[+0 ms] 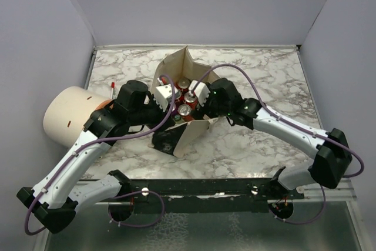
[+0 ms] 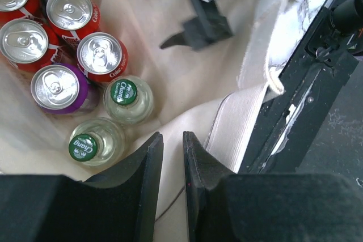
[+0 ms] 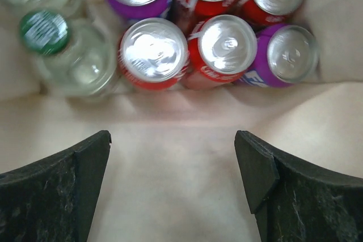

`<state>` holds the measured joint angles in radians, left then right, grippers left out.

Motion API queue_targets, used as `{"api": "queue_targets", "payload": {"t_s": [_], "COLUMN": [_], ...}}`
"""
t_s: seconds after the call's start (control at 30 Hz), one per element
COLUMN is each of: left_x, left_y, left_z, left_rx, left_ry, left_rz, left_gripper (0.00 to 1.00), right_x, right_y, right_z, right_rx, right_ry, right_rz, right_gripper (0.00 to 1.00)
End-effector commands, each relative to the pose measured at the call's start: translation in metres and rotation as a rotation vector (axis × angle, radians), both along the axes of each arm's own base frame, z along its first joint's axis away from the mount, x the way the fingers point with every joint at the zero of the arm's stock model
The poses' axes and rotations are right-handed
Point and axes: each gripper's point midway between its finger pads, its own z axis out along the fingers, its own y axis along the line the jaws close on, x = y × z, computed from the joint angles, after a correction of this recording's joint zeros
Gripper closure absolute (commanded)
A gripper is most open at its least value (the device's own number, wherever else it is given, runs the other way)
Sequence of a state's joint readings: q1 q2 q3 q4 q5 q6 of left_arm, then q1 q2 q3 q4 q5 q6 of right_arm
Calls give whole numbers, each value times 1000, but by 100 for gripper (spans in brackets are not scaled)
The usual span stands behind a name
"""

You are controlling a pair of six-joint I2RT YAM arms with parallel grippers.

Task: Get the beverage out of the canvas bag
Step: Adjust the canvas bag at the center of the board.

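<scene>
canvas bag (image 1: 197, 129): stands open on the tabletop (image 1: 264, 139), between both arms.
drinks: cans (image 3: 154, 52) and bottles (image 2: 127, 97) upright inside, tops up, long axes vertical.
right hand (image 3: 173, 140): spread wide, empty, over the bag mouth; red can (image 3: 227, 46) just ahead. better placed, i judge.
left hand (image 2: 172, 137): fingers nearly together inside the bag; cannot tell if pinching cloth.

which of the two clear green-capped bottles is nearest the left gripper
The clear green-capped bottle lowest in the left wrist view, right beside the left gripper; the other bottle stands farther off.
</scene>
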<state>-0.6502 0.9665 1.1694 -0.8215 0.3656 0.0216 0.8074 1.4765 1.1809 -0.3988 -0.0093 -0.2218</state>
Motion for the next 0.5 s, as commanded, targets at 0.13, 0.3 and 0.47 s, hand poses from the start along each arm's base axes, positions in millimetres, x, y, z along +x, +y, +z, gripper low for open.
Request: {"api": "queue_targets", "payload": {"t_s": [0.13,0.3,0.47], "left_x": [-7,19,47], "left_y": [16,4,-19], "left_z": [-20,2,26], "left_rx": [112,79,30], "left_ry": [34,-38,-104], "left_rz": [-2,36,28], "left_gripper": [76,76,73], "right_x": [-26,4,26], "right_y": [21,40,29], "right_z": [10,47,51], "right_rx": [50,227,254], "right_ry": [-83,-113,-100], "right_rz": [279,96,-83], "right_gripper": [5,3,0]}}
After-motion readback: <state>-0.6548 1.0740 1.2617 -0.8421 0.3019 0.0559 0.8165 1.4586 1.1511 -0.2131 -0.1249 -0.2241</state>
